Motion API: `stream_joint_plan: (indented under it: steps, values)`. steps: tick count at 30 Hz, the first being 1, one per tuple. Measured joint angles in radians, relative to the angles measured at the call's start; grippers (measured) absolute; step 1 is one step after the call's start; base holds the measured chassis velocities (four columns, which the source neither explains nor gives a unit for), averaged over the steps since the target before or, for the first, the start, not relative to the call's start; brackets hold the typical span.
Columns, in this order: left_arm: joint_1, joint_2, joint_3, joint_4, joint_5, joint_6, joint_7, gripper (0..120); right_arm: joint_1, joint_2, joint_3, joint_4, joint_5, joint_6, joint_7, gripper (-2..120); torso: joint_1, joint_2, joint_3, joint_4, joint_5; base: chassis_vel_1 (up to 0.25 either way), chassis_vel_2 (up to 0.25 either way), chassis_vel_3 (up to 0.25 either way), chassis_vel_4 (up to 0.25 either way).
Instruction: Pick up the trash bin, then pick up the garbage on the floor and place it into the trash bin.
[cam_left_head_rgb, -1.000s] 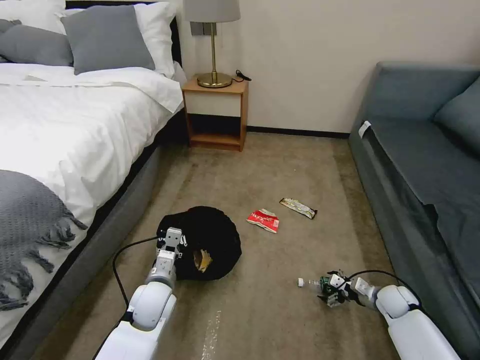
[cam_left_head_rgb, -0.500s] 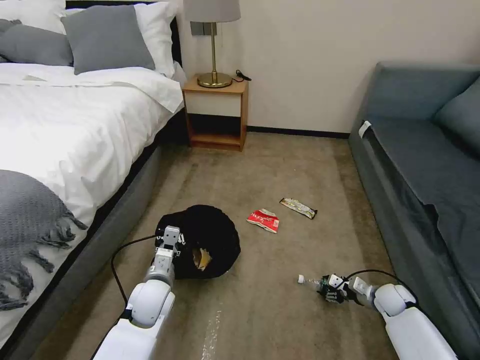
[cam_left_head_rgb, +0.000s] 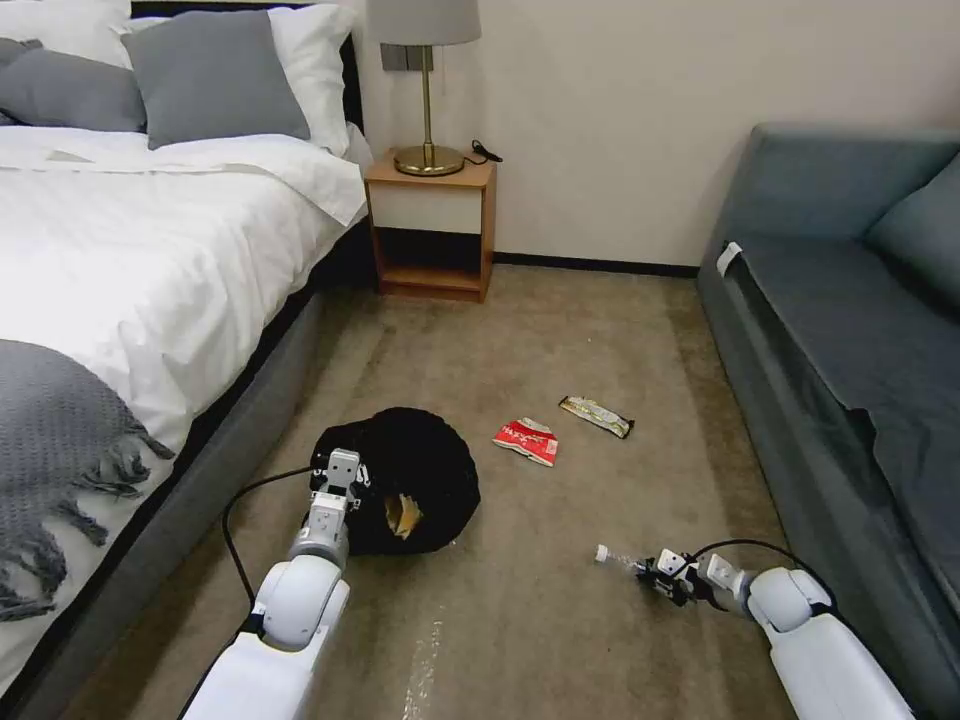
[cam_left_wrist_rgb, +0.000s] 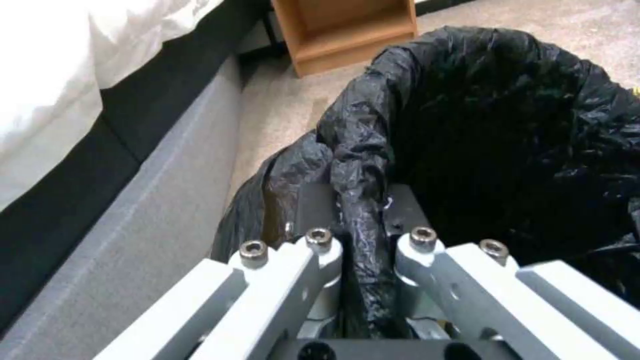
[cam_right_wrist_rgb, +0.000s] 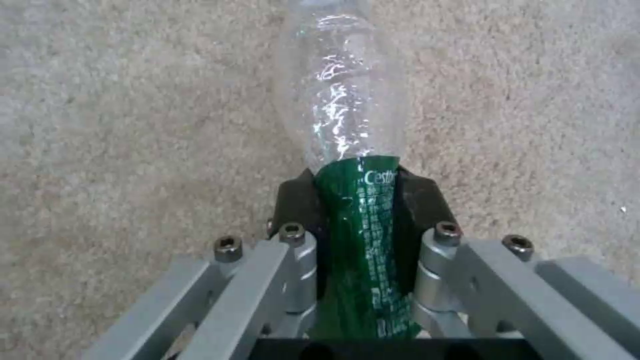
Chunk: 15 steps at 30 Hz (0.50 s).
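Right gripper (cam_left_head_rgb: 660, 580) has been squeezing tighter, fingers clamping the bottle (cam_left_head_rgb: 625, 562) at its green label, low over the floor | left gripper (cam_left_head_rgb: 338, 482) fingers clamping the trash bin (cam_left_head_rgb: 420, 480) rim beside the bed | snack packet (cam_left_head_rgb: 527, 441) and bar wrapper (cam_left_head_rgb: 596, 415) lying beyond.

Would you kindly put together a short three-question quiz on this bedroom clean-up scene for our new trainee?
1. True or false: the right gripper is shut on the bottle.
2. What does the left gripper pinch? A) the bed's grey blanket B) the trash bin liner at the rim C) the lamp cable
3. Fill in: the red-white packet and the dark bar wrapper lie on the ____.

Key: 1 true; 2 B; 3 carpet, between bed and sofa.
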<state>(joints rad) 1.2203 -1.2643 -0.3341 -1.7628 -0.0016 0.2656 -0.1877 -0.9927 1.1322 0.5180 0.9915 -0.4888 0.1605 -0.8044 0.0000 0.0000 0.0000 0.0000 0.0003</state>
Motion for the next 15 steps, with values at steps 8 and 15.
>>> stream_joint_plan:
  steps: [8,15]
  values:
    - [0.008,0.001,-0.001,-0.01,-0.007,-0.002,0.005,4,-0.01,-0.005,0.029,0.024,0.003,0.01,-0.007,16,0.0,0.0,0.0,-0.0001,0.0,0.0,0.0,0.0,0.0]
    - [0.014,0.007,0.001,-0.014,-0.006,-0.006,0.005,4,-0.033,-0.011,0.061,0.105,0.073,0.011,-0.02,16,0.0,0.0,0.0,0.0,-0.0002,0.0,0.0,0.0,0.0]
